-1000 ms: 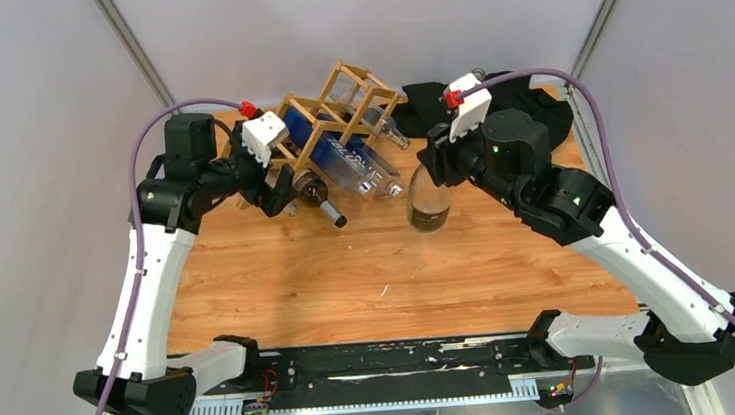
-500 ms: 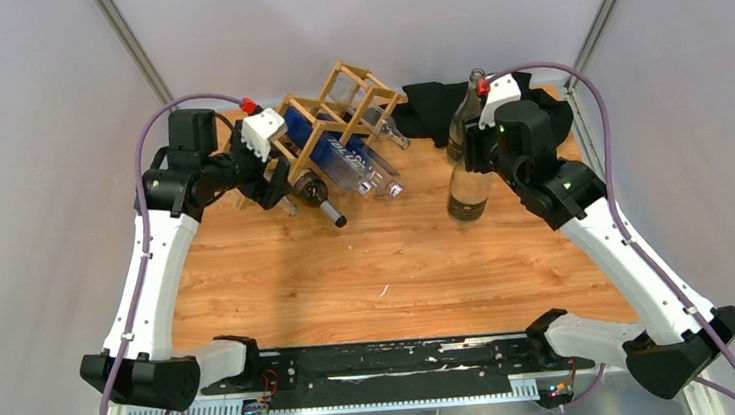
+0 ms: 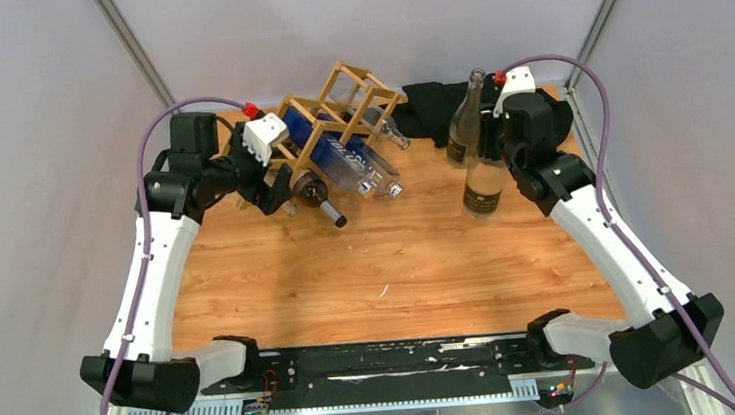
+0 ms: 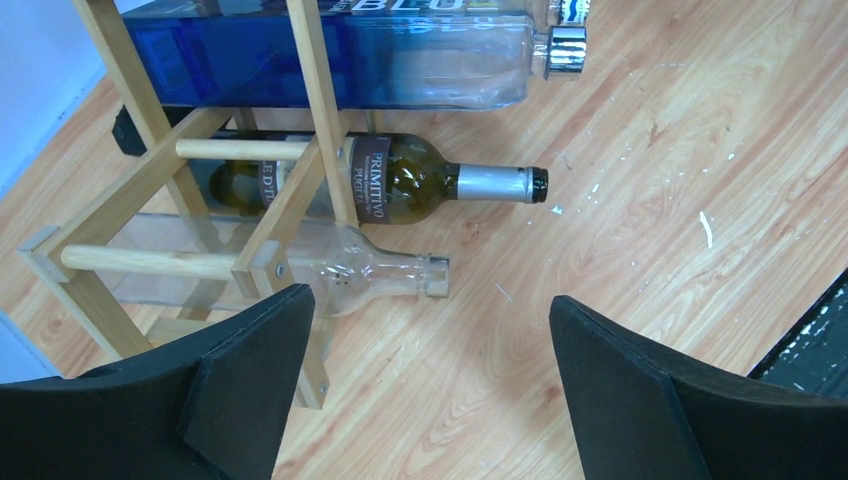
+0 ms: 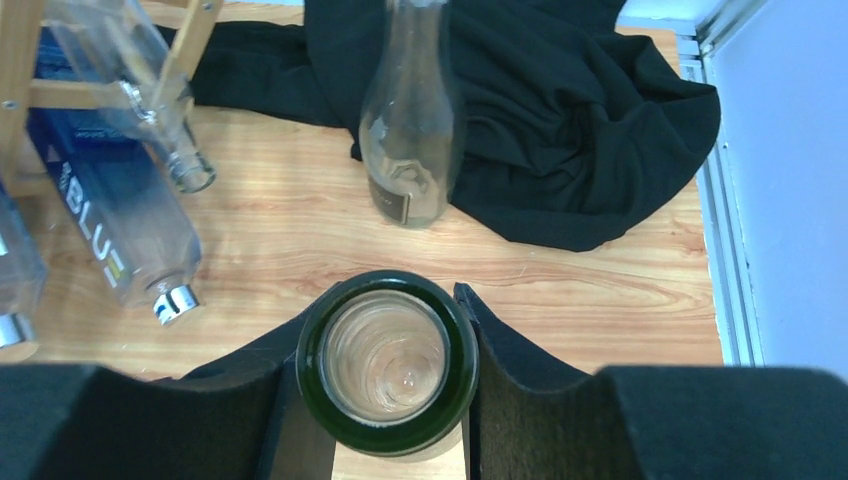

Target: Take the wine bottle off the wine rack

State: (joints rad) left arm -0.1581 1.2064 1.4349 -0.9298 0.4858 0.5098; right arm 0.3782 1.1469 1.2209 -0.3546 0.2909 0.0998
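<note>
One rack (image 4: 318,90), at least four bottles (image 4: 400,185) lying in it, two more standing outside. My right claw (image 5: 390,372) is clamped on one, the wine bottle (image 3: 484,193), upright near the cloth (image 5: 560,120). My left claw (image 4: 430,330) gapes wide, empty.

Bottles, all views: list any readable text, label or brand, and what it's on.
"BLUE": white letters on the blue bottle in the wine rack.
"PRIMITIVO": brown label on the dark green bottle in the rack; its second label is half hidden.
Label on the standing clear bottle: too small to read.
Label on the held wine bottle: blurred, unreadable.
</note>
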